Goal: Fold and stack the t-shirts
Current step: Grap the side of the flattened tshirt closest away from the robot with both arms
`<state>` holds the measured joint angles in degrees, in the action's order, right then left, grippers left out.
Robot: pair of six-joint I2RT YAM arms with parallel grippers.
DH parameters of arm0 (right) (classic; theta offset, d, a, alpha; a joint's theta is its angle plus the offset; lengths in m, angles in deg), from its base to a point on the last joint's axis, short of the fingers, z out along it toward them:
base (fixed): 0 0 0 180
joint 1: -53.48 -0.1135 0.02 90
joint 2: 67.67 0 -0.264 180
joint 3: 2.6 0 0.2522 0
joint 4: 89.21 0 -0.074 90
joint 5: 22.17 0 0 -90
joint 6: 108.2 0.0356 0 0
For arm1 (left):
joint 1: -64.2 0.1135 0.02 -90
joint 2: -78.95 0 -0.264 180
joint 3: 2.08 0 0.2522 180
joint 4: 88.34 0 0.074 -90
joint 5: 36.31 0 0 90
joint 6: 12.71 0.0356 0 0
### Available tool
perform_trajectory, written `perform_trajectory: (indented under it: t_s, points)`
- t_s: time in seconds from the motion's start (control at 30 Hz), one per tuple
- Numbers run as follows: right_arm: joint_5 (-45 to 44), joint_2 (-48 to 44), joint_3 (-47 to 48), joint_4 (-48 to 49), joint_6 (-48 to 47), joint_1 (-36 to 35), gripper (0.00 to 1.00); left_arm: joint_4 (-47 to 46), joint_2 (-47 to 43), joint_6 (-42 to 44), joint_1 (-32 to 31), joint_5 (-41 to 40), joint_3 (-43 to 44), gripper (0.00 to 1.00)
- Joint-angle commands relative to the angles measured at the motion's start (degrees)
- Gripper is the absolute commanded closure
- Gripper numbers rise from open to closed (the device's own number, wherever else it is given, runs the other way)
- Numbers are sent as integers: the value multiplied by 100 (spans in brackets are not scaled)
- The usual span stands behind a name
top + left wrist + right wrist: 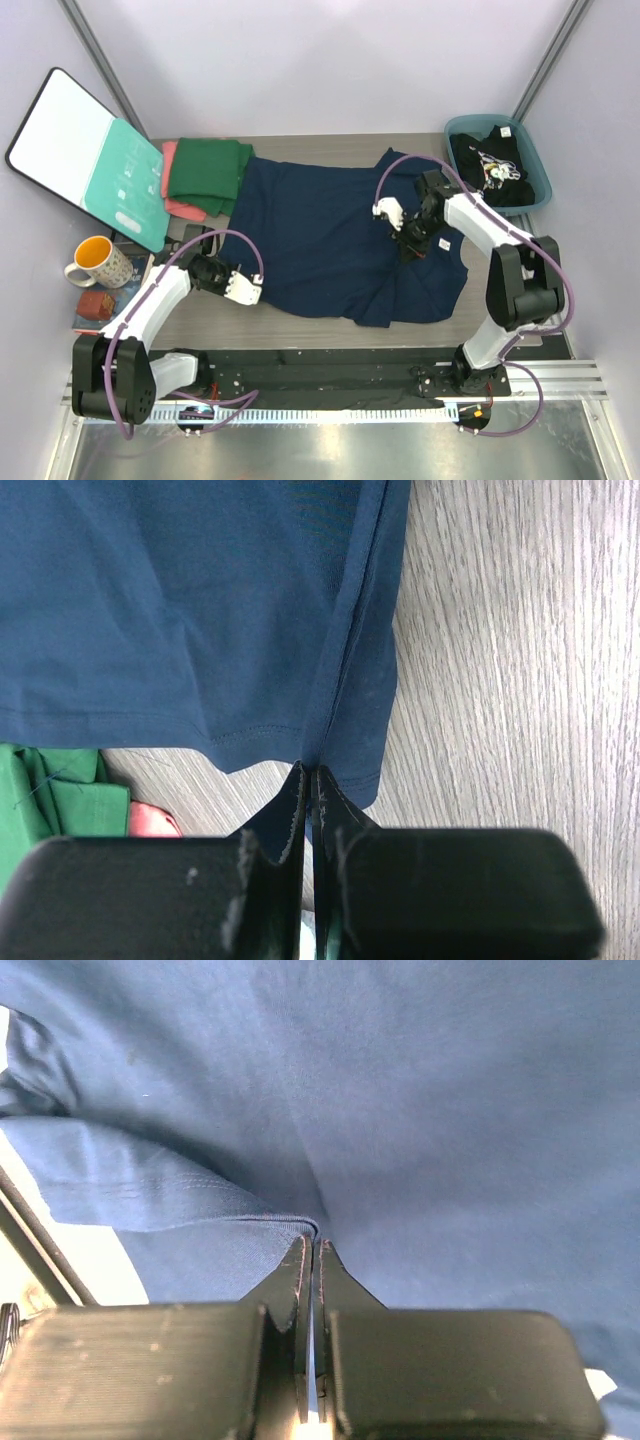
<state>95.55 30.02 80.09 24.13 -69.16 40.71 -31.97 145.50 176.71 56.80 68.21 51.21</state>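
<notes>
The navy blue t-shirt (pixel 330 240) lies spread over the middle of the table, with a rumpled part at its near right. My left gripper (pixel 255 290) is at its near left edge, and in the left wrist view (pixel 310 772) it is shut on the hem of the navy shirt (pixel 200 610). My right gripper (pixel 408 243) is over the shirt's right side, and in the right wrist view (pixel 313 1245) it is shut on a fold of the navy cloth (pixel 430 1110). The dark green t-shirt (pixel 205 172) lies folded on the salmon-pink one (pixel 186 209) at the back left. The black printed t-shirt (pixel 490 165) lies in the bin.
A teal bin (pixel 538 170) stands at the back right. A teal-and-white board (pixel 90 160) leans at the back left. A yellow-lined mug (pixel 98 262) and a small red-brown box (pixel 97 303) sit at the left edge. Green (pixel 50 795) and pink cloth (pixel 155 822) show in the left wrist view.
</notes>
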Motion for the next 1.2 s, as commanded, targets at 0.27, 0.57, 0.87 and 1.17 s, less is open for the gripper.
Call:
perform_trajectory:
  t_s: [0.27,0.57,0.87,1.17]
  points:
    - [-724,-1734,297,-1212,-396,3,99,502,-255,16,-16,191,266,100]
    - [-865,-3299,315,-2601,-836,12,99,1766,-1081,393,-16,560,143,100]
    - [-1181,-4555,33,-3340,-1048,21,99,2716,-1943,737,-16,894,-6,100]
    - [-1445,-5496,191,-3349,-1109,12,99,3772,-3102,790,-16,877,-226,100]
